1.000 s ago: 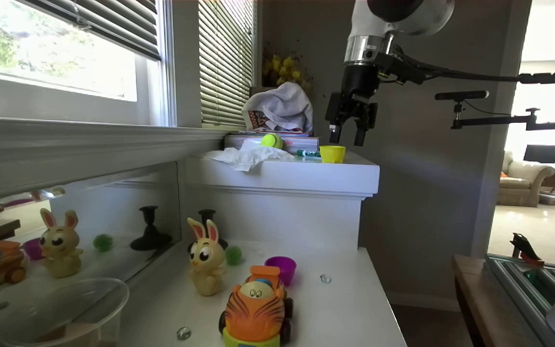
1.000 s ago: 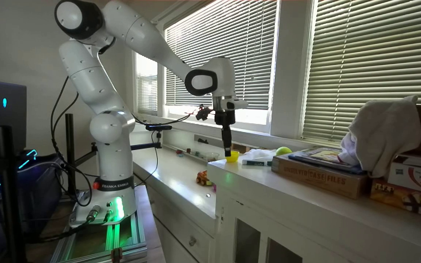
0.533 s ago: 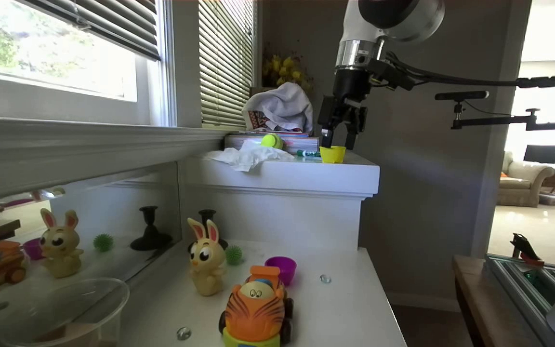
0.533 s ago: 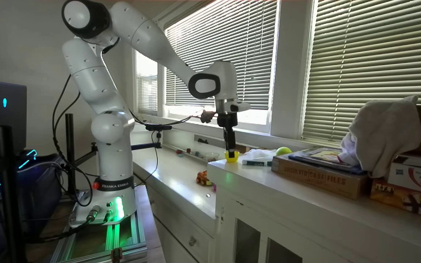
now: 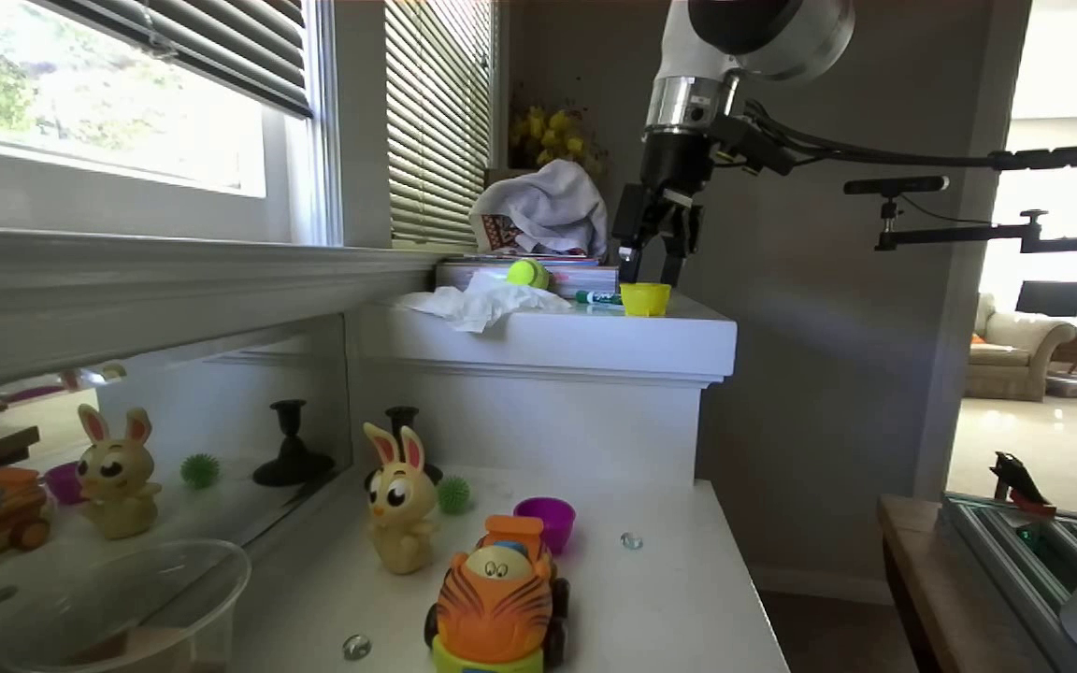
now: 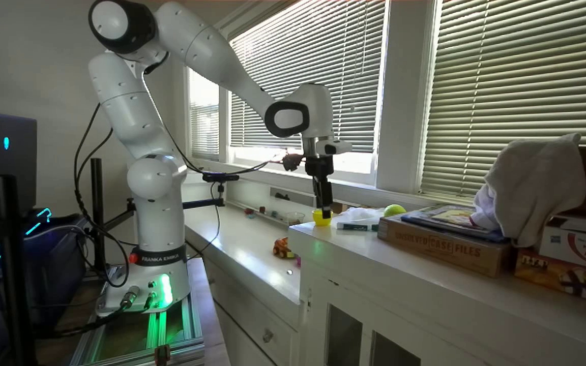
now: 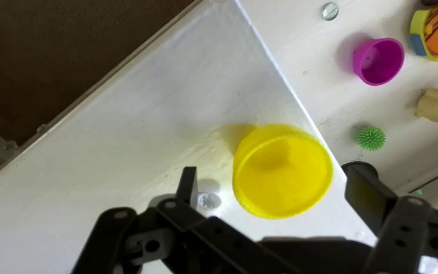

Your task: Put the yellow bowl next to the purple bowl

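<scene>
The yellow bowl (image 5: 645, 300) stands upright on a raised white ledge (image 5: 538, 341), close to its edge. It also shows in an exterior view (image 6: 319, 219) and in the wrist view (image 7: 283, 179). The purple bowl (image 5: 554, 525) stands on the lower white counter behind a toy car; the wrist view shows it whole (image 7: 378, 61). My gripper (image 5: 651, 279) points down just above and behind the yellow bowl in that view; it also shows in an exterior view (image 6: 326, 214). In the wrist view the open fingers (image 7: 270, 175) are on either side of the yellow bowl, with gaps.
On the lower counter are an orange tiger car (image 5: 496, 598), a rabbit toy (image 5: 403, 514), a green spiky ball (image 5: 453, 494) and a clear tub (image 5: 211, 598). On the ledge are a marker (image 6: 352, 226), tissue (image 5: 487, 301), a yellow-green ball (image 5: 527, 273) and boxes (image 6: 445, 243).
My gripper kept its height by the yellow bowl and shifted a little, to the right in an exterior view. The bowls have not moved.
</scene>
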